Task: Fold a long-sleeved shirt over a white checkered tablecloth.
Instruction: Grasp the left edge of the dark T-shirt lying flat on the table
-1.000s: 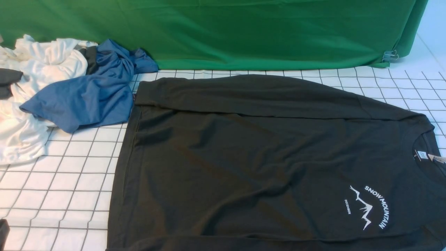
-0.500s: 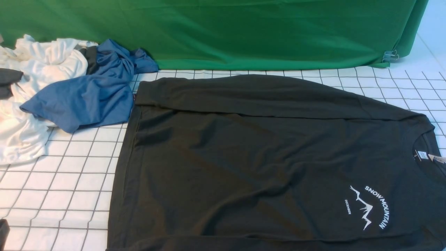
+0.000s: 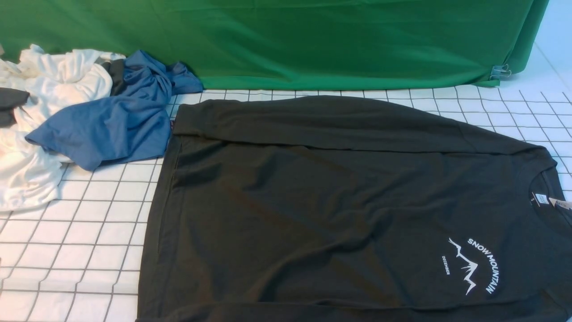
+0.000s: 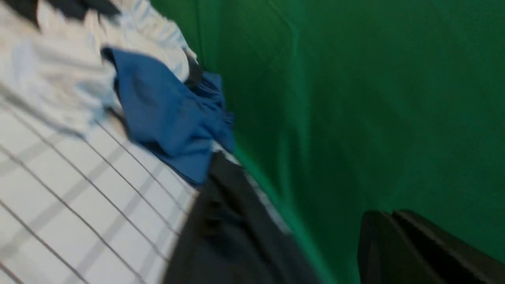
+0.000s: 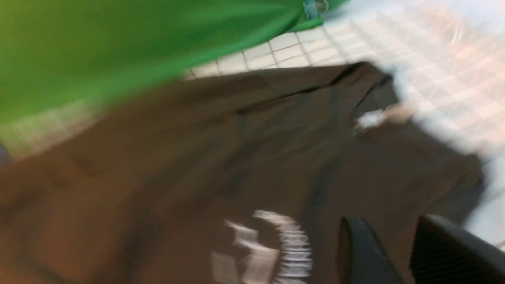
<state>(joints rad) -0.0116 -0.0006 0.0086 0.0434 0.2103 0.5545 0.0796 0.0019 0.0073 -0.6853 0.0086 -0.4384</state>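
The long-sleeved shirt [image 3: 335, 201] lies flat on the tablecloth [image 3: 80, 232], collar and tag [image 3: 558, 203] at the right, hem at the left. Its far sleeve is folded along the top edge. The white mountain print [image 3: 473, 266] faces up. Neither gripper shows in the front view. In the blurred left wrist view my left gripper [image 4: 384, 213] is shut and empty, raised in front of the green cloth, with the shirt [image 4: 221, 236] edge below. In the right wrist view my right gripper [image 5: 386, 219] hangs open above the shirt [image 5: 197, 150], next to the print [image 5: 272, 244], holding nothing.
A blue garment [image 3: 107, 120] and crumpled white garments [image 3: 44, 89] are heaped at the far left, the blue one almost touching the shirt's hem corner. A green cloth [image 3: 313, 40] hangs along the back, clipped [image 3: 500, 70] at its right end.
A dark shape at the bottom-left corner of the front view has gone out of frame. The shirt and the heap have not moved.
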